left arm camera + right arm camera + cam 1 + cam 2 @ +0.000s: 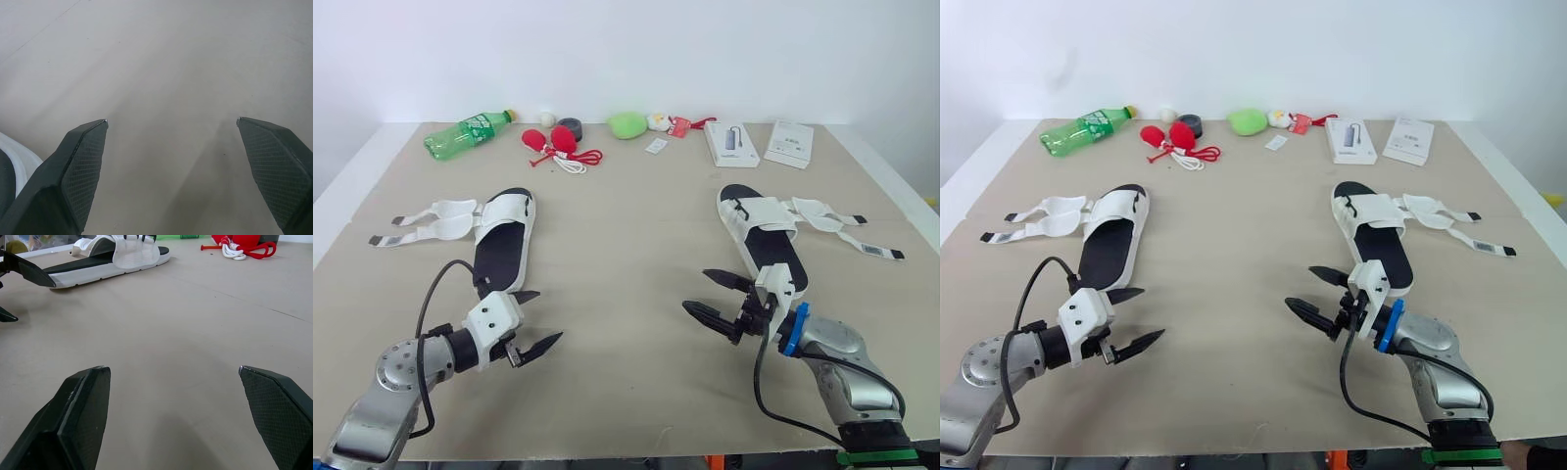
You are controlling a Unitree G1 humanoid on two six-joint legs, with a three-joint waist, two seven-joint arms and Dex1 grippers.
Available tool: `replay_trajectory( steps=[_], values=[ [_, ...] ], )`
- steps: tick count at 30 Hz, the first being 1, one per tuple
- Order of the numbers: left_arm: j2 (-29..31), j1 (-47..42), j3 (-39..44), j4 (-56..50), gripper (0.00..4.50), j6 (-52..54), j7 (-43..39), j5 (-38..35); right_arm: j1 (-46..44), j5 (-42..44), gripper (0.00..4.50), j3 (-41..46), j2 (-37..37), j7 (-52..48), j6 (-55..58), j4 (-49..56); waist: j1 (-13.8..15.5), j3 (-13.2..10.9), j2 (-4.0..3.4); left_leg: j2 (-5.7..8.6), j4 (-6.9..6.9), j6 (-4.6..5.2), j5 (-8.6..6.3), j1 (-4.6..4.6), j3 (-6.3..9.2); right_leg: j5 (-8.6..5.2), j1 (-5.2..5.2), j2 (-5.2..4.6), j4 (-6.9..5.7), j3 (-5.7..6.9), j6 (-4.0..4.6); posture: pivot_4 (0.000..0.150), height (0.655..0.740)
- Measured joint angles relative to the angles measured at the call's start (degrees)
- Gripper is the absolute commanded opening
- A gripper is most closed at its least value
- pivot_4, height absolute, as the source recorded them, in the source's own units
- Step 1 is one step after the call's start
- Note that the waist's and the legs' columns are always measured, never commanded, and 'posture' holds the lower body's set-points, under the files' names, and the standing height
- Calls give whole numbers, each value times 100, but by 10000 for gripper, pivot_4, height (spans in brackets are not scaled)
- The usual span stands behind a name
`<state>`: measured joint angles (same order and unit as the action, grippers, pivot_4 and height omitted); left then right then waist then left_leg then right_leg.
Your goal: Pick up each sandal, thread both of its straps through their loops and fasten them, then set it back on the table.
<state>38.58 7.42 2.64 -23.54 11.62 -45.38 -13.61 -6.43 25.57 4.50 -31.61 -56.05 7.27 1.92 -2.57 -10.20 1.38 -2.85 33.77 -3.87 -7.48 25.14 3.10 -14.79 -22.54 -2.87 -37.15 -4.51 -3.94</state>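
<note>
Two white sandals with black soles lie flat on the tan table. The left sandal [504, 240] has its unfastened straps [431, 220] spread out to its left. The right sandal [764, 235] has its loose straps [842, 225] spread to its right. My left gripper [548, 315] is open and empty, low over the table just in front of the left sandal's heel; that sandal's white edge [14, 156] shows beside one finger. My right gripper [695, 289] is also open and empty, just left of the right sandal's heel. The right wrist view shows the left sandal [112, 259] across the table.
Along the back edge lie a green bottle [468, 131], a red item with a cord [556, 145], a grey roll [571, 125], a green plush [627, 124] and two white boxes [731, 143] [790, 143]. Bare table lies between the sandals.
</note>
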Motion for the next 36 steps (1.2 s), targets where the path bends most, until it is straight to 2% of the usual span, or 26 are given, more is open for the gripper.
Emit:
replay_trajectory(
  steps=[9,19,24,30,36],
  values=[
    [241,-61,220,277,43696,-183,-387,-130,26,62,45000,153,-72,-83,17,28,0,0,0,0,0,0,0,0,0,0,0,0,0,0,0,1500,7400],
    [257,-291,205,444,43696,-263,-402,-95,26,124,45000,212,-37,148,181,146,1,0,0,0,0,0,0,0,-1,0,0,0,0,0,0,1500,7400],
    [231,-653,-184,301,43696,121,-378,-48,-103,329,45000,572,233,960,547,319,1,-1,-1,0,1,0,0,2,0,3,1,1,-1,-1,-3,1500,7400],
    [57,-1352,-864,-307,43696,339,-993,-623,-788,336,45000,974,260,2298,1356,431,2,0,-1,-1,5,2,2,0,3,7,4,9,-2,-2,-5,1500,7400],
    [-27,-1736,-1230,-223,43696,337,-1177,-616,-844,331,45000,1007,254,2857,1856,436,0,0,-1,-2,5,5,1,3,3,2,4,14,-2,-10,-10,1500,7400]
  ],
)
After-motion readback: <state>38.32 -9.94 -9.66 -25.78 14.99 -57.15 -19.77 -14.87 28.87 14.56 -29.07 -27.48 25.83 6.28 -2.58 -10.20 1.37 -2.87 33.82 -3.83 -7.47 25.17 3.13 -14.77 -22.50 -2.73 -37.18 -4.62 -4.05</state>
